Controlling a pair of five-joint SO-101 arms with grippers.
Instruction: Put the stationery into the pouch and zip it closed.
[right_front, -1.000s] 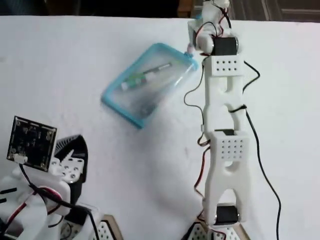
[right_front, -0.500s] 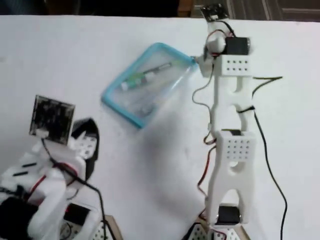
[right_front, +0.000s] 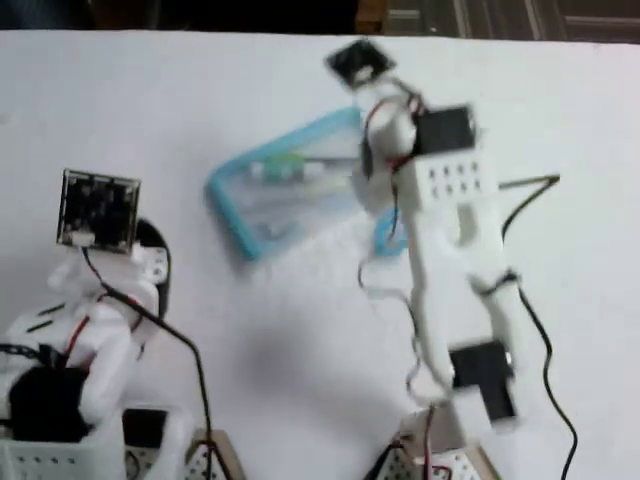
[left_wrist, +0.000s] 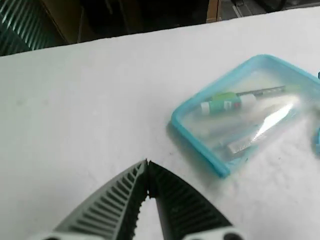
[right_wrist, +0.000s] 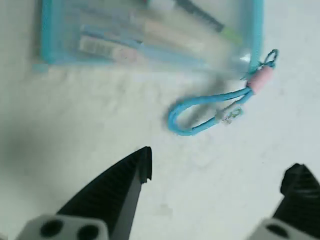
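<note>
Pouch (right_front: 285, 180) lay flat on the white surface (right_front: 250, 330), toward the far side, set at a slant. Clear body, blue edging all round. Stationery was inside it: a pen with a green band (left_wrist: 222, 104) near one long edge, and at least one more long item (left_wrist: 240, 145) alongside it, too hazy to name. Could not tell from where I stood whether the zip was fully drawn. A blue cord loop (right_wrist: 205, 112) hung off one corner of the pouch by a small pink piece (right_wrist: 260, 80). It lay curled on the surface just beside the pouch.

Right gripper (right_wrist: 220, 169) was spread wide with nothing between its jaws. It hovered over bare surface next to the cord loop, touching neither the loop nor the pouch. Seen from above, the right arm (right_front: 450, 250) stretched from the near edge up to the pouch's right end and covered that end. Its camera board (right_front: 358, 62) stuck out past it.

Left gripper (left_wrist: 147, 175) was closed tight, ribbed jaws pressed tip to tip, holding nothing. It pointed over bare surface, with the pouch well apart from it. Left arm (right_front: 80, 330) sat at the near left corner, its own camera board (right_front: 97, 208) above it. Dark room beyond the far edge of the surface.
</note>
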